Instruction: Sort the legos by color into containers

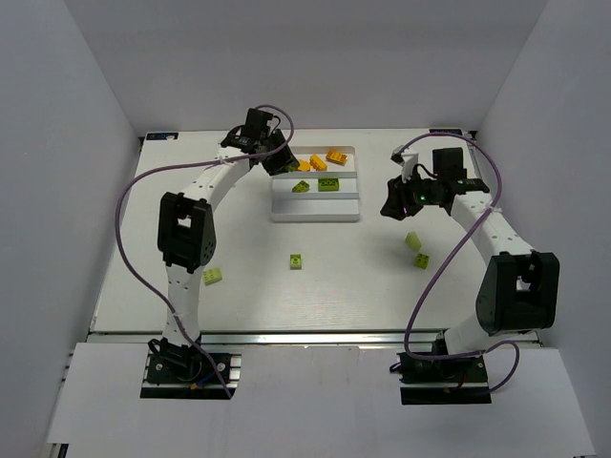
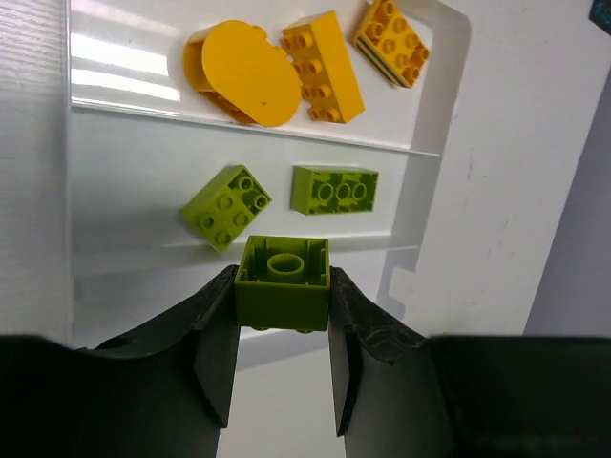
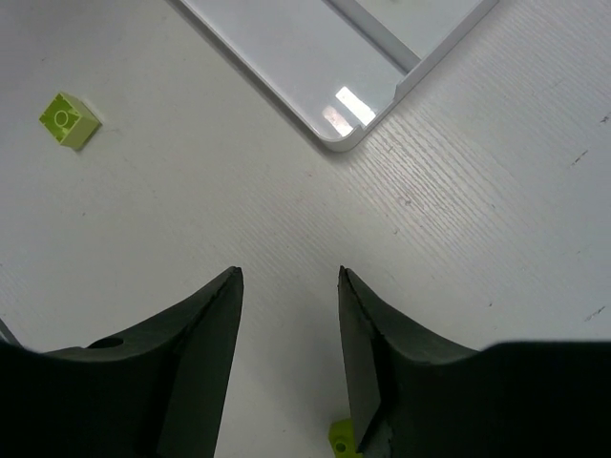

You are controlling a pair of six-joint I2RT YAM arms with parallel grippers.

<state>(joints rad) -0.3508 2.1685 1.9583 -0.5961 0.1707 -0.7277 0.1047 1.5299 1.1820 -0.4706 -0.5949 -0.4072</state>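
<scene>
The step in hand is the delivery of one green piece to the tray. The left gripper (image 2: 283, 291) is clenched on a lime brick (image 2: 284, 267), holding it by two opposite sides with the hollow underside turned to the wrist camera. The brick hangs above the white tray (image 1: 315, 212), about over the divider at the near side of the middle compartment (image 2: 134, 181). In this compartment lie two sorted lime bricks (image 2: 226, 205), beside each other but not touching. The far compartment (image 2: 115, 67) has three orange pieces (image 2: 323, 67), and the near compartment (image 1: 286, 208) looks bare. The right gripper (image 3: 289, 277) is to the right of the tray, above the table (image 1: 363, 286). Its claw is released and only bare table shows between the fingers. Four loose lime bricks (image 1: 296, 260) wait on the table: two close together just on the near side of the right gripper, one near the middle, one at the left beside the left arm. I judge that the next move asks the left arm to carry its brick a little farther, fully over the middle compartment, before it lets go. If it is dropped on the divider, the brick may tip into the near compartment. The right arm could then go down on one of the two bricks near it.
</scene>
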